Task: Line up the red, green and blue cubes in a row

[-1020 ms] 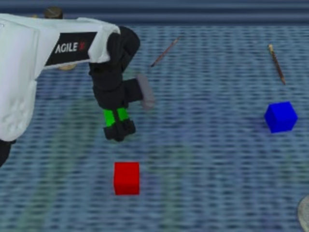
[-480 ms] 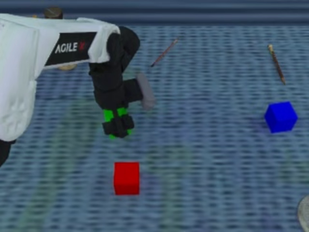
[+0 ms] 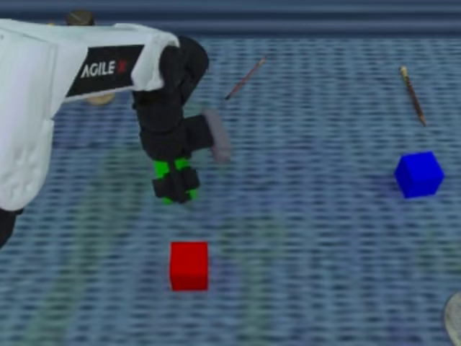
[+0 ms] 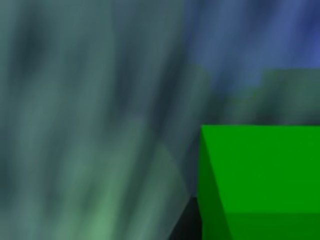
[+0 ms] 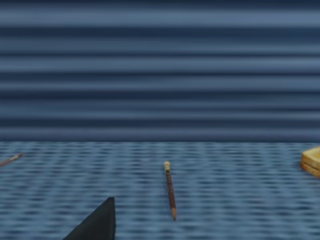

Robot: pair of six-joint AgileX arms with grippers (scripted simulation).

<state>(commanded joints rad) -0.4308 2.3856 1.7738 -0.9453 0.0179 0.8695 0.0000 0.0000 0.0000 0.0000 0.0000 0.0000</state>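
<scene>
My left gripper [image 3: 175,186] is shut on the green cube [image 3: 167,170], held left of the table's middle; only green slivers show around the black fingers from above. In the left wrist view the green cube [image 4: 260,175] fills the near corner beside one dark finger [image 4: 187,225]. The red cube [image 3: 189,265] lies on the table in front of that gripper, apart from it. Far to the right sits the blue cube [image 3: 418,174]. Only a dark part of my right gripper [image 5: 97,225] shows, in its own wrist view; that arm is outside the top view.
Two pencils lie toward the back, one near the middle [image 3: 245,78] and one at the right [image 3: 413,94], the latter also as the pencil [image 5: 170,190]. A grey round edge [image 3: 454,317] sits at the front right. A yellow object [image 5: 311,160] is at one side.
My left gripper, with the green cube in it, has shifted slightly toward the back of the table. The red and blue cubes have not moved.
</scene>
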